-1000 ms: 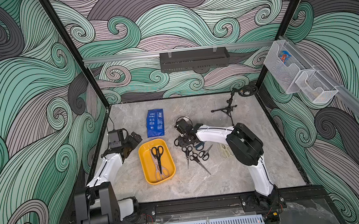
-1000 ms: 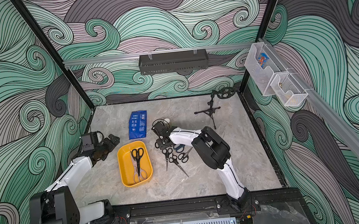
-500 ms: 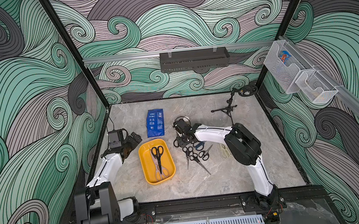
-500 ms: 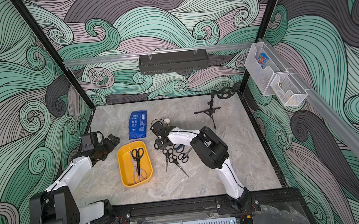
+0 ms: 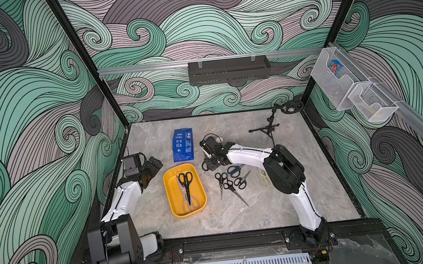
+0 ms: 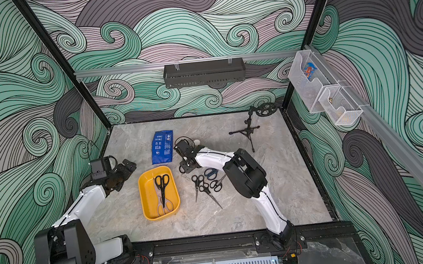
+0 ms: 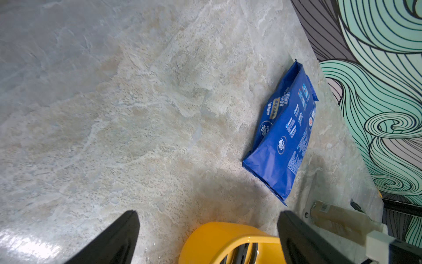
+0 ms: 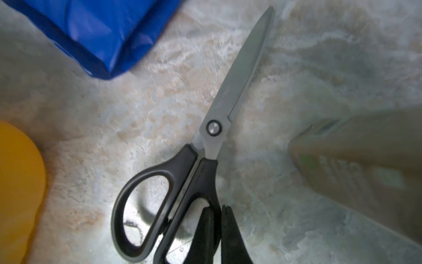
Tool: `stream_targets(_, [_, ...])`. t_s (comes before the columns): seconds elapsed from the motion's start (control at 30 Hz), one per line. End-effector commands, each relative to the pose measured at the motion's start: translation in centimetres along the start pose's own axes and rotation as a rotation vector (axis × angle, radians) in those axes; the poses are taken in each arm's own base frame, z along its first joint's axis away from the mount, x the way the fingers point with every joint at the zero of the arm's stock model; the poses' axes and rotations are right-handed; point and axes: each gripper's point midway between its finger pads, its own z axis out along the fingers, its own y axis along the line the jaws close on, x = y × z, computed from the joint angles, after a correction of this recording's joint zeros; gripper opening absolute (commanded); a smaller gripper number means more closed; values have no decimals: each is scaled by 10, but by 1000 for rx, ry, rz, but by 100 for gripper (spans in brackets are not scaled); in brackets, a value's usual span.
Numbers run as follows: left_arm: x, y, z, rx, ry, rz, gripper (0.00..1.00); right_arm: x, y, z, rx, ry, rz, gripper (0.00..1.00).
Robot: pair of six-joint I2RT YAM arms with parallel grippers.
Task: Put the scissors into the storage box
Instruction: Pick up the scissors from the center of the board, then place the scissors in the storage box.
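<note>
Your right fingers (image 8: pixel 206 228) are pinched together on the smaller handle loop of the black-handled, grey-bladed scissors (image 8: pixel 212 137), so that grab looks done. I can't tell if the pair is off the table (image 5: pixel 240 215) yet or just resting on it.

What matters for the next move: the shallow yellow-orange plastic storage box (image 5: pixel 170 196) sits left of the table's middle, with its long side running from the front edge to the back edge. Your fingers are just beside its back right corner. Going by the right wrist view, the held pair's blade points away from the fingers, roughly toward the back edge and past the blue plastic packet (image 5: pixel 183 145). I'd guess the long axis is already close to the box's own. So it looks like a short carry toward the left edge, not a big twist.

The right arm reaches in from the front right corner with the elbow up high, the forearm stretched to mid-table and the wrist bent down. The left fingers (image 7: pixel 118 237) are spread apart near the left edge, holding nothing, with a corner of the box showing between them.

The box already holds a big black-handled pair (image 5: pixel 185 183) and the translucent pinkish shears (image 5: pixel 190 204). Loose to the right of the box are a small heap of black-handled pairs (image 5: pixel 226 183), a blue-handled pair (image 5: pixel 233 170) and the cream shears (image 5: pixel 263 179).
</note>
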Motion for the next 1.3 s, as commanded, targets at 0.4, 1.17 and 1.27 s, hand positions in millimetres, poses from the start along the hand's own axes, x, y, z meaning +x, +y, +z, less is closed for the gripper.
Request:
stream_targets(0.4, [8,17,-3,15,14,-61,98,-66,-2,-84,5,-190,-30,0])
stream_targets(1.17, [17,29,-1,23,45,-125,99,45,138,-136,-266,-106,-191,0])
stream_targets(1.27, [17,30,-2,20,43,-127,98,49,151,-129,-294,-88,-195,0])
